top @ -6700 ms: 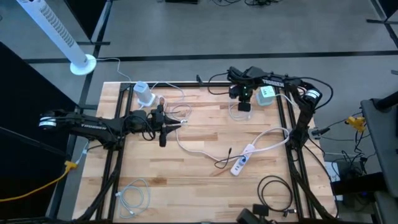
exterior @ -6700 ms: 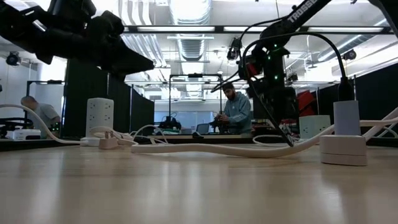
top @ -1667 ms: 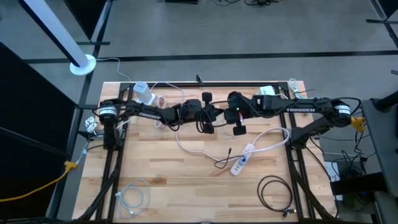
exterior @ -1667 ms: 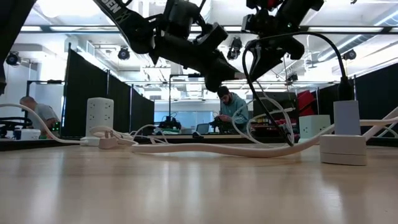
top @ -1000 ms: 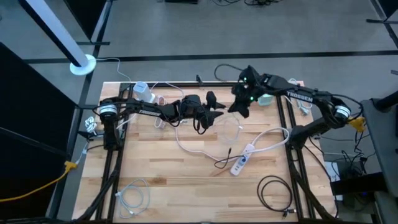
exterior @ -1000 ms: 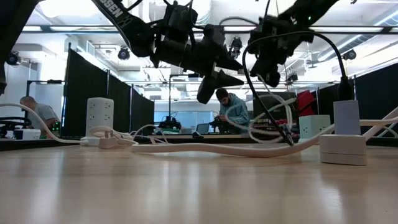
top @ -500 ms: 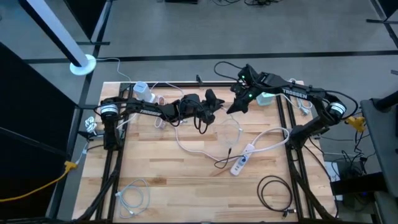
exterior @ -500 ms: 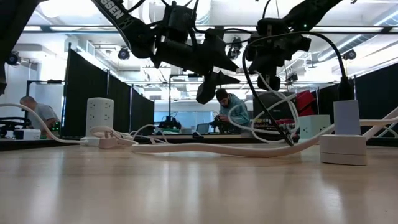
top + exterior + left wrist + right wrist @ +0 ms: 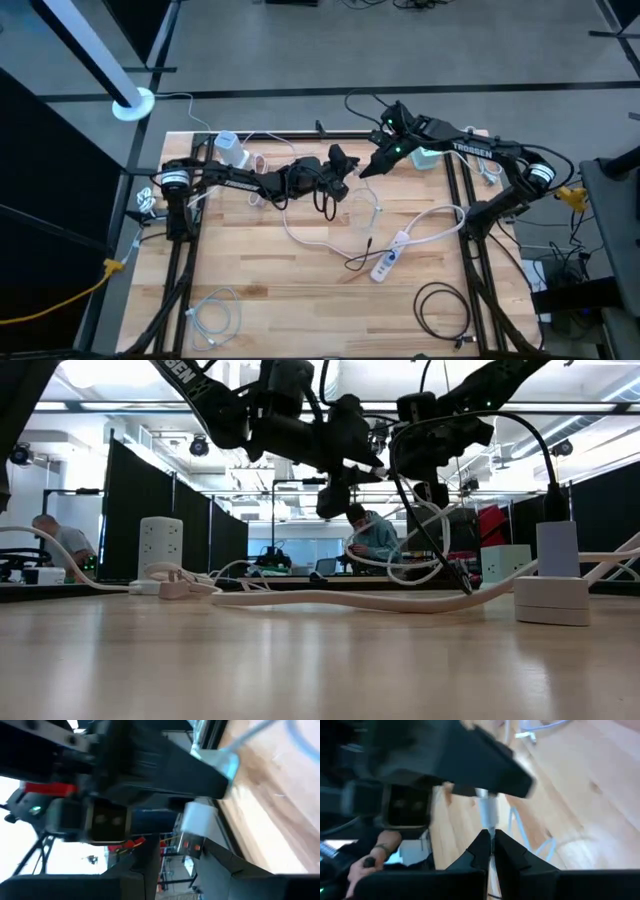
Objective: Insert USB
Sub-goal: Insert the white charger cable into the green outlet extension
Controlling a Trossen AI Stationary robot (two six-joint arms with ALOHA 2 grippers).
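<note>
Here, above the counter (image 9: pixel 300 300), the right gripper (image 9: pixel 366 170), fingers pinched on a white USB cable (image 9: pixel 487 812), meets the left gripper (image 9: pixel 350 173), whose fingers are still part open around the cable's plug (image 9: pixel 196 817).

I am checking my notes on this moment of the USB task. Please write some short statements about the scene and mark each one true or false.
1. The left gripper and the right gripper meet above the middle of the table's far half. True.
2. The right gripper holds nothing. False: its fingers are shut on a thin white cable.
3. The white power strip lies flat on the wooden table. True.
4. Both arms rest at the near edge of the table. False: both reach over its far half.
</note>
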